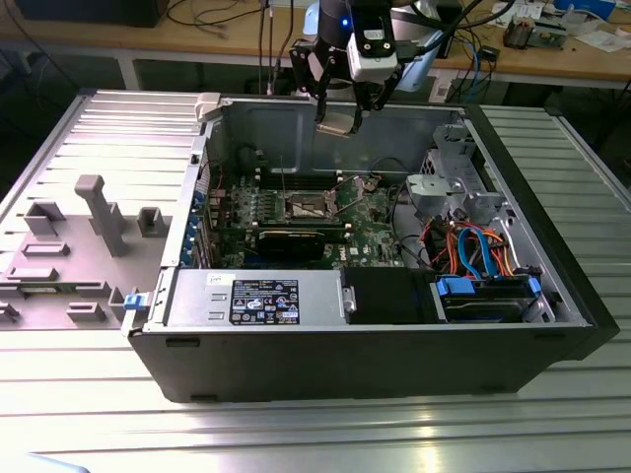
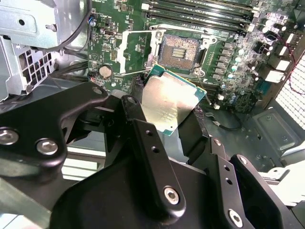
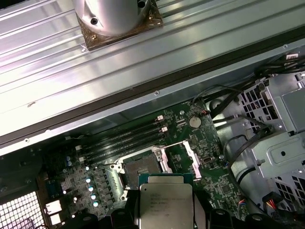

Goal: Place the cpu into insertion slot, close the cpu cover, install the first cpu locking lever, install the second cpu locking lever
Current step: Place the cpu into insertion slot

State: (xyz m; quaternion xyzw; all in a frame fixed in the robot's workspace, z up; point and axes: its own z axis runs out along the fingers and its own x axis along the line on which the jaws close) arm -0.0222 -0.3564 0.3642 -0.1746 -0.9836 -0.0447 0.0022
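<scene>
Upper centre of the exterior view, above the open computer case (image 1: 394, 350): holding the cpu (image 1: 333, 126) clamped in the pincer (image 1: 338, 117), well clear of the bare insertion slot (image 1: 308, 205) mid-frame, cpu cover (image 2: 128, 47) swung open beside it.

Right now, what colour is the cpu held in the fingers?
Silver-grey metal face with a thin green edge; the cpu shows best in the second wrist view.

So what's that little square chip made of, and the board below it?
The cpu seems topped with satin silvery metal, going by its soft sheen, on a thin green base. The motherboard looks like matte green laminate, probably fibreglass, studded with small parts.
</scene>
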